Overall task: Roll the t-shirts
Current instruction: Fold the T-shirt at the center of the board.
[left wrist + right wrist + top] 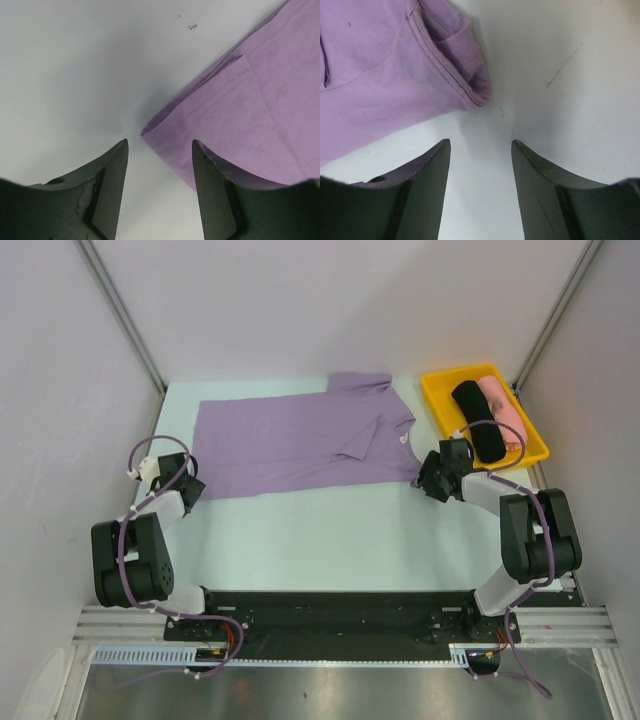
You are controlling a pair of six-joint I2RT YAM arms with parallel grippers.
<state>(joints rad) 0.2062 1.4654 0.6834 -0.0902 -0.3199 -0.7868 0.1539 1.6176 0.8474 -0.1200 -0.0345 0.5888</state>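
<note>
We see both arms folded low over the table, elbows raised above their bases and wrists reaching forward. The left gripper sits at the near left corner of the lavender t-shirt. Its fingers stand apart with nothing between them, and the folded cloth corner lies just ahead. One finger overlaps the shirt's edge in the wrist view, though we cannot tell whether it touches. The right gripper points at the shirt's near right corner, fingers likewise spread and empty, over bare table just short of a stitched edge.

The t-shirt lies spread sideways across the far middle of the table, hem to the left, neck to the right.

A yellow tray at the far right holds a black cloth roll and a pink cloth roll, side by side and touching.
</note>
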